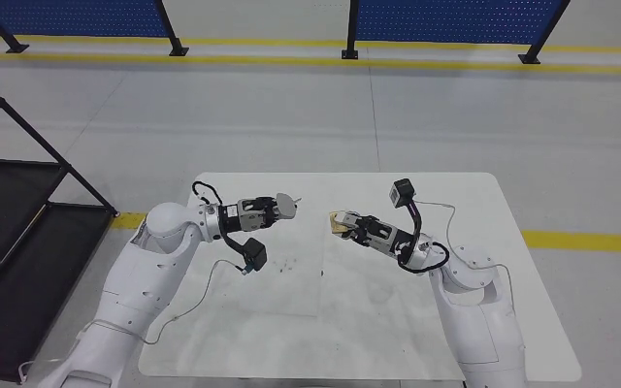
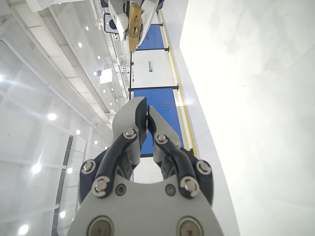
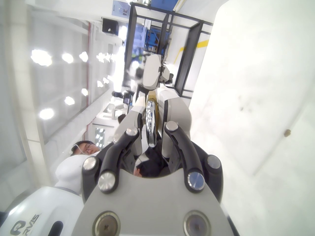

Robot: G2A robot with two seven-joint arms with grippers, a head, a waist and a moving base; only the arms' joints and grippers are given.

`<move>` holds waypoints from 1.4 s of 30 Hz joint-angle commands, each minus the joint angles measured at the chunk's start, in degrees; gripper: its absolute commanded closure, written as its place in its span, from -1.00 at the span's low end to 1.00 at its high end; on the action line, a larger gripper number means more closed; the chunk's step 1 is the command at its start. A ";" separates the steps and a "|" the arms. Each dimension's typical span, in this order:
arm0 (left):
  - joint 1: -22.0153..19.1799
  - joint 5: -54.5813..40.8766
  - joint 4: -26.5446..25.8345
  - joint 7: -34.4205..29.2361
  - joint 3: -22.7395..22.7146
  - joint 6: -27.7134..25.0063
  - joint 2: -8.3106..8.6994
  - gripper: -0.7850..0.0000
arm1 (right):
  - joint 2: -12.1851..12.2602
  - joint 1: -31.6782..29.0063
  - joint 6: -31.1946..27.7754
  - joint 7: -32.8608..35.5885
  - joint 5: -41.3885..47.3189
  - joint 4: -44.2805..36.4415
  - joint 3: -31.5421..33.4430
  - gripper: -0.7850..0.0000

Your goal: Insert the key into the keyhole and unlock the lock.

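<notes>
Nearest, the left gripper is pinched shut on the key, raised above the table. Farther off and apart, the right gripper clamps the brass padlock, its keyhole facing the key. Judgement: align blade with slot, advance straight without tilting, seat fully, then turn.

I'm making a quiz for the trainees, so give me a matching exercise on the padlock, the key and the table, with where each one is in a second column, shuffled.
Things:
1 padlock
2 key
3 table

Places:
A beneath both arms
B pinched in the left gripper
C clamped in the right gripper, held off the table

Pairs: 1-C, 2-B, 3-A
</notes>
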 commanded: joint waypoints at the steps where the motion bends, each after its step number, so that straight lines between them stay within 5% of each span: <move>1: 0.00 0.00 0.00 0.00 0.00 0.00 0.00 1.00 | 0.00 0.00 0.00 0.00 0.00 0.00 0.00 1.00; 7: -1.16 6.48 -0.32 1.14 1.19 7.77 0.39 1.00 | 0.00 0.00 0.00 0.00 0.00 0.00 0.00 1.00; 18: -10.31 0.89 10.55 22.87 5.52 22.58 0.27 1.00 | 0.00 0.00 0.00 0.00 0.00 0.00 0.00 1.00; 25: -14.95 -0.87 14.99 24.73 9.30 22.46 -0.08 1.00 | 0.00 0.00 0.00 0.00 0.00 0.00 0.00 1.00; 42: -13.79 -4.10 14.10 25.45 10.96 21.74 -0.09 1.00 | 0.15 -0.27 -3.94 -3.11 -0.82 -0.66 -1.13 1.00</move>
